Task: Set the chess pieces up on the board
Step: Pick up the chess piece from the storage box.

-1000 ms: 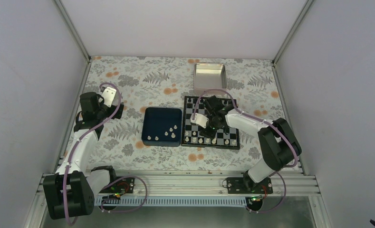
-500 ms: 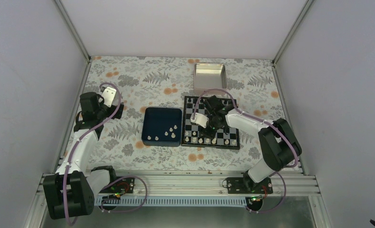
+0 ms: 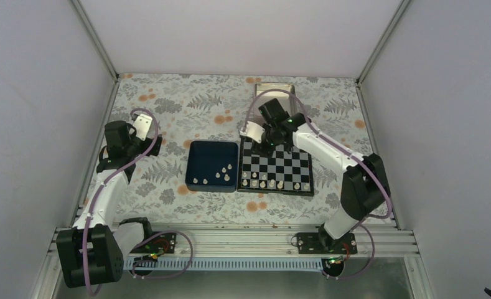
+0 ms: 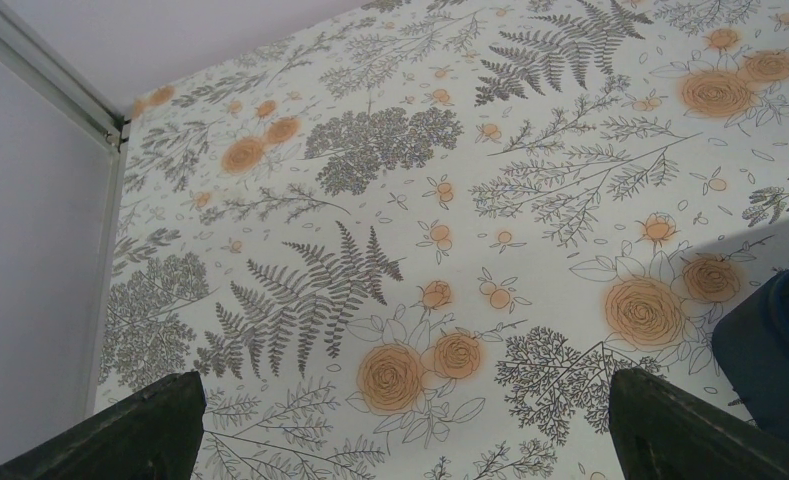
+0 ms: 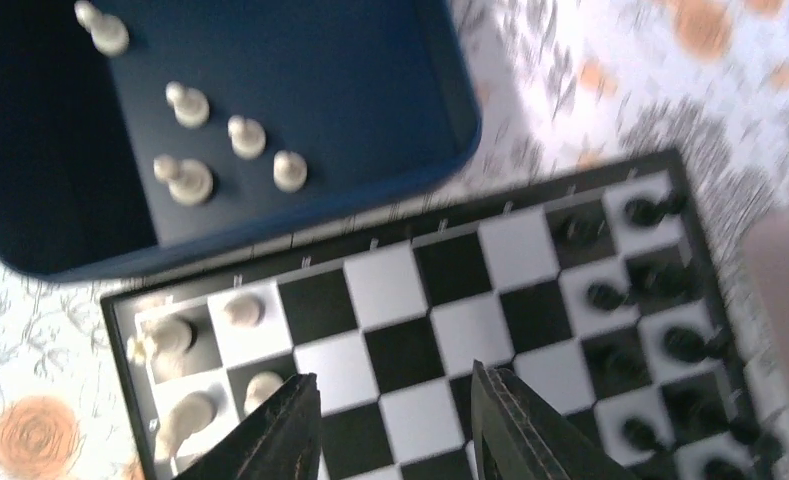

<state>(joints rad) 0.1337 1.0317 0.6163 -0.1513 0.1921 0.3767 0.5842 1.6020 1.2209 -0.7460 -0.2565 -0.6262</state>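
the right gripper [image 3: 259, 139] hangs over the far left part of the board [image 3: 292, 163], raised clear of the squares. in its wrist view the right gripper [image 5: 395, 380] has its two fingers [image 5: 280, 425] partly spread, with only chequered squares showing in the gap; it holds nothing.

the board [image 5: 410, 300] lies on the floral cloth [image 3: 168, 106], right of centre, just beside the blue tray [image 3: 213, 156]. some white chess pieces [image 3: 262, 184] stand in a row on the board's near edge. from the wrist they [image 5: 242, 310] show as four cream figures bunched in one corner of the board, though blur hides their types. the black pieces [image 5: 660, 300] fill the two rows on the opposite side.

more white pieces lie loose in the blue tray [image 5: 300, 60], gathered toward its near right corner; the wrist view shows five of them there, just across the tray's wall from the board. a metal tin [image 3: 274, 85] sits beyond the board, mostly hidden by the right arm.

the left gripper [image 3: 144, 128] is off at the left side of the table, well away from tray and board. its wrist view shows the left gripper [image 4: 405, 378] spread wide, with only patterned cloth between the fingers, and nothing gripped.
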